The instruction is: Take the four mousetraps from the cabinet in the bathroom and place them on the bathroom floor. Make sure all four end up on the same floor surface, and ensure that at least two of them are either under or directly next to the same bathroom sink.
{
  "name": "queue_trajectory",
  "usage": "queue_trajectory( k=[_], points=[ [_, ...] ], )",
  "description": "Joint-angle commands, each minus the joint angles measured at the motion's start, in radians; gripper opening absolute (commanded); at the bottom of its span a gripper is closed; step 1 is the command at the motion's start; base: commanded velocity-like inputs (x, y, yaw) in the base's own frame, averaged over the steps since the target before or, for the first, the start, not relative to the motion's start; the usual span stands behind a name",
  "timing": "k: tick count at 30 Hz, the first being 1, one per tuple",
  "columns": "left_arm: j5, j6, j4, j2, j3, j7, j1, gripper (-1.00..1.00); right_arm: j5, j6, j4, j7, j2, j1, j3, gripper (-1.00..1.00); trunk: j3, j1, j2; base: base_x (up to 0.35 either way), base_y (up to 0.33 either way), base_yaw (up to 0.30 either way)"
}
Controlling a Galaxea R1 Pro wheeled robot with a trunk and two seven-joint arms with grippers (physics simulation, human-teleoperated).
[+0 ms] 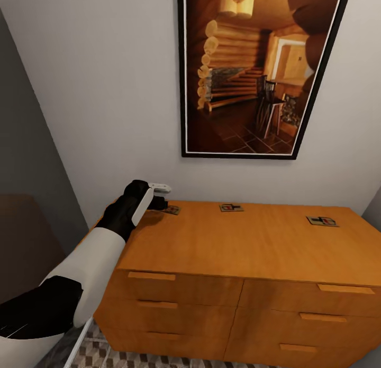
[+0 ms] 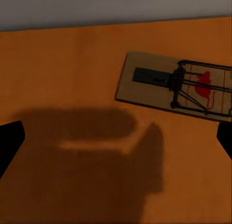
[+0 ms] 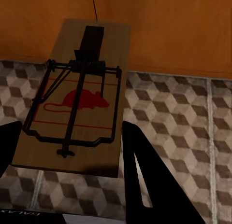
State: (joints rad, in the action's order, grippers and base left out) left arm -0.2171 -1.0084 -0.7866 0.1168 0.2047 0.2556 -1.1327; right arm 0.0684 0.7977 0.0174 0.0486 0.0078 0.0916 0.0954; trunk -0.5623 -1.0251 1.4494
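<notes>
While the head view shows 3 mousetraps (image 1: 231, 207) on the cabinet (image 1: 222, 246) under the spread, empty left gripper (image 1: 159, 195), the right gripper (image 3: 67, 151) clamps a 4th mousetrap (image 3: 79, 96) above the bathroom floor (image 3: 179, 122).

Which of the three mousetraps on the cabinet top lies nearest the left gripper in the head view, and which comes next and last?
1. Left mousetrap, right beside the left gripper, near the cabinet top's back left corner.
2. Middle mousetrap, along the back edge under the framed picture.
3. Right mousetrap, towards the right end.

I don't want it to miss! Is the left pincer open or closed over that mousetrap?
Open. The left pincer has its fingertips spread wide apart above the cabinet, with the mousetrap untouched.
</notes>
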Motion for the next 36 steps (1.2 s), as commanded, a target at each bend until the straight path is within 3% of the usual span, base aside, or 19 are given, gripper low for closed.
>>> queue_trajectory(
  k=[1,17,36],
  points=[
    [-0.01,-0.002,0.0,0.0,0.002,0.01,-0.001,1.0,0.011,0.003,-0.001,0.008,0.0,0.0,0.006,-1.0,-0.002,0.0,0.001,0.0,0.0,0.198],
    [-0.01,-0.002,-0.002,0.003,0.004,0.01,-0.001,1.0,0.011,0.003,-0.001,0.008,0.0,0.0,0.006,-1.0,-0.019,0.0,0.001,0.0,-0.006,0.21],
    [-0.009,-0.002,0.0,0.01,0.004,0.01,-0.001,1.0,0.011,0.003,-0.001,0.008,-0.001,0.0,0.004,-1.0,-0.038,0.0,0.001,0.0,-0.139,0.203]
  ],
)
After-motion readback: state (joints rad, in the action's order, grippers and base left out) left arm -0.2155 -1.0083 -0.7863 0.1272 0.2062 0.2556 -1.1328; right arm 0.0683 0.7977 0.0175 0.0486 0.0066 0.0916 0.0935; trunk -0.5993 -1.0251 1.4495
